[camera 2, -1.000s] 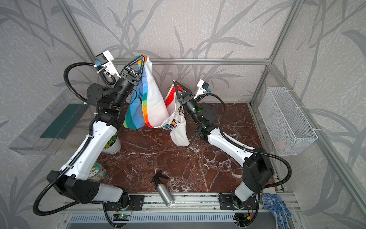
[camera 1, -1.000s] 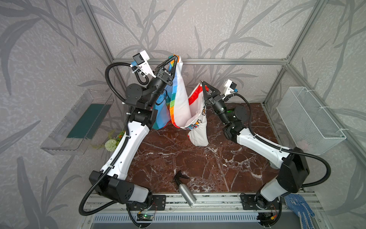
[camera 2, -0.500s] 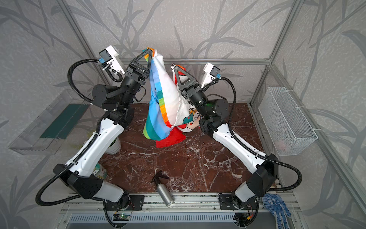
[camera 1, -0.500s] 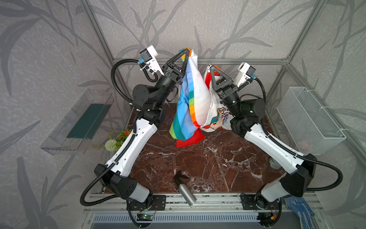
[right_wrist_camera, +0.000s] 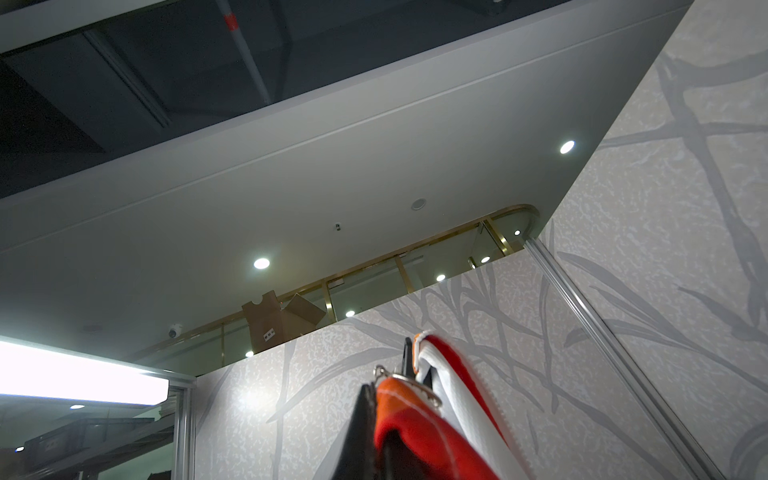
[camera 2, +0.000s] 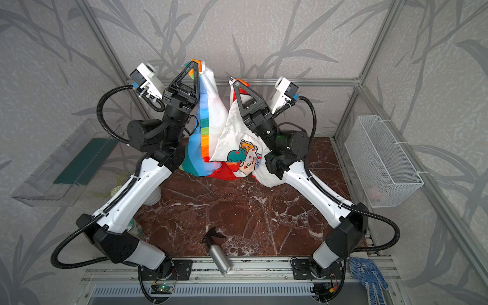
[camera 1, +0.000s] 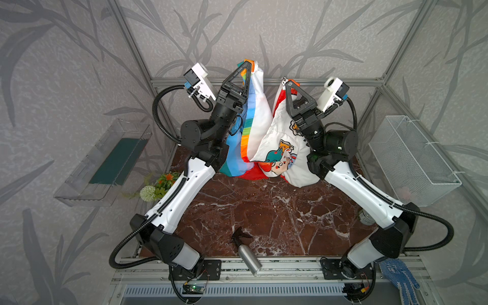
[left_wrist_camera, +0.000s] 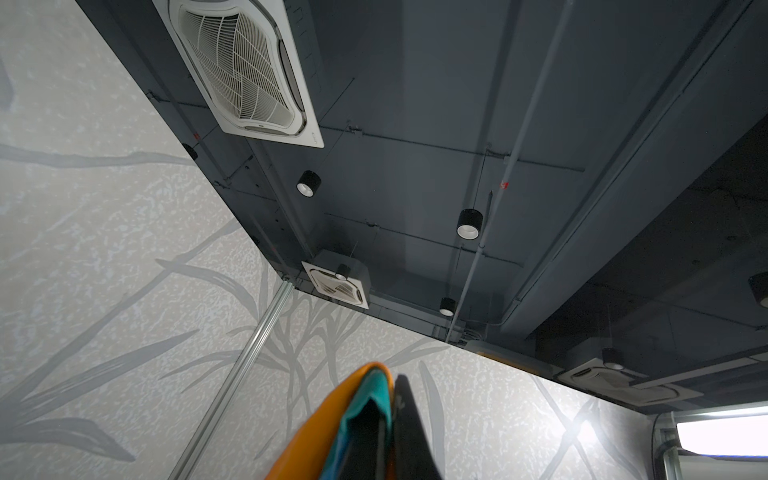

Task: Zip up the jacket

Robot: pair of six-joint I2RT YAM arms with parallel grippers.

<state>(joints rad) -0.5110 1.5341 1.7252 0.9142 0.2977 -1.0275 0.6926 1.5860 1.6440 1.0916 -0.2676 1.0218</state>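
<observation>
Right wrist view is showing the right gripper [right_wrist_camera: 386, 374] clamping its black fingers [right_wrist_camera: 361, 419] tight together on the jacket [right_wrist_camera: 424, 436] at a red-and-white edge, with a small metal fitting [right_wrist_camera: 399, 377] poking out beside them. Across from it, in both top views, the left gripper [camera 1: 249, 63] is pinching fully closed on the rainbow-striped edge. The two arms are holding the jacket up between them at the back of the marble table [camera 1: 264, 211], its front hanging apart and its red lower end drooping down to the tabletop.
</observation>
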